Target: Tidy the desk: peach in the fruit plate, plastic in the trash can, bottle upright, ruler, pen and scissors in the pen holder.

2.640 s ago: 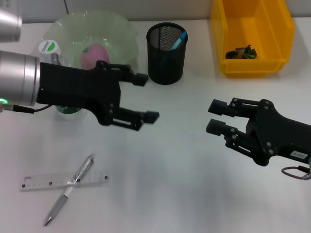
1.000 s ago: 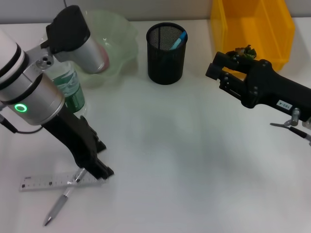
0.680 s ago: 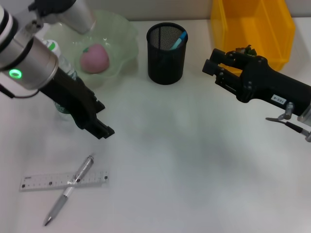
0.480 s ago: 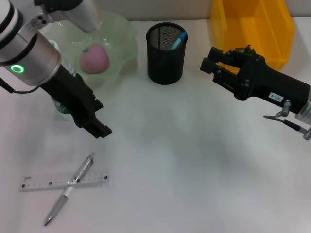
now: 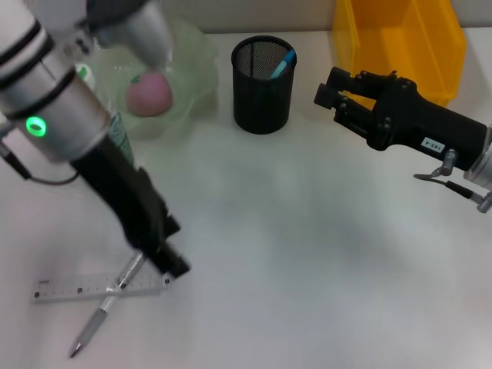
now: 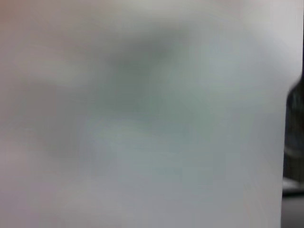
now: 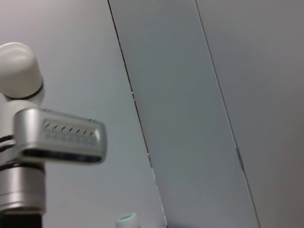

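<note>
A plain white worktop [image 5: 307, 277] is seen from above. On it a pen [image 5: 104, 307] is laid crosswise over a clear ruler [image 5: 69, 289], near the front left. The left end effector [image 5: 171, 262] is lowered right beside the pen's upper end, presumably for a pick toward the pen holder [image 5: 263, 75]; it is open. The right end effector [image 5: 328, 92] is held beside the holder, apparently open and empty.

a white desk [image 5: 307, 254] beneath a pale grey panelled wall [image 7: 228, 71].
</note>
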Controlling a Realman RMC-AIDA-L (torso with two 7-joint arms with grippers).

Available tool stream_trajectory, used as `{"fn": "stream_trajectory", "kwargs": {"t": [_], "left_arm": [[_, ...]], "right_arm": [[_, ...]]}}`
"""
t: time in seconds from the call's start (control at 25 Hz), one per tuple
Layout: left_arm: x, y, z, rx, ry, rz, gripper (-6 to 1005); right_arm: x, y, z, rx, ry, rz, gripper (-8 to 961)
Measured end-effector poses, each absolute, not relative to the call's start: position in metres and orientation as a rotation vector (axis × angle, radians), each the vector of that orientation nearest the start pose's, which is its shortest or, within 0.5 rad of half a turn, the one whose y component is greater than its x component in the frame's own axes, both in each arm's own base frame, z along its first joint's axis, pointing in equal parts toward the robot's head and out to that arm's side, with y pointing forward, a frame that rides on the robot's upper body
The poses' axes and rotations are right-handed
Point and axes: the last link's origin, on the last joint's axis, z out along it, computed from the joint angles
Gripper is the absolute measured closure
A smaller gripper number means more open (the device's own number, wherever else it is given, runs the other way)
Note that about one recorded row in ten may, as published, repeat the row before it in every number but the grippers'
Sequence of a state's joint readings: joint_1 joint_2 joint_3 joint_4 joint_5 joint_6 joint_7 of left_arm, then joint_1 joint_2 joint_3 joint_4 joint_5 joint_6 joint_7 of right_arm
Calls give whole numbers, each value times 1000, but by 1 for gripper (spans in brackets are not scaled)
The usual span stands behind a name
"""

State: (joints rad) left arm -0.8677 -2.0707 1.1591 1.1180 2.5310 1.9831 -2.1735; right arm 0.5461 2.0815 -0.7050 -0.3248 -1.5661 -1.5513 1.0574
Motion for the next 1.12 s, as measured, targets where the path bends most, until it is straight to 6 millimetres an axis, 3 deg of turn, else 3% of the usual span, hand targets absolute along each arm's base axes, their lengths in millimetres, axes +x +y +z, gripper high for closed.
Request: {"fn": "stream_trajectory", "kwargs": {"t": [0.08,0.6,1.12], "left_arm": [[-146,336,4,-3133,-578,758,300],[-144,342,4,-3098,-523,740,306],[-151,340,-10,-3072,-462,844,311]], "right_arm": [[246,331,-19,-2411,538,1158,576],[246,336,-16,-2372,542,1154,576],[244,346,-16,-2353,539,1124,576]]}}
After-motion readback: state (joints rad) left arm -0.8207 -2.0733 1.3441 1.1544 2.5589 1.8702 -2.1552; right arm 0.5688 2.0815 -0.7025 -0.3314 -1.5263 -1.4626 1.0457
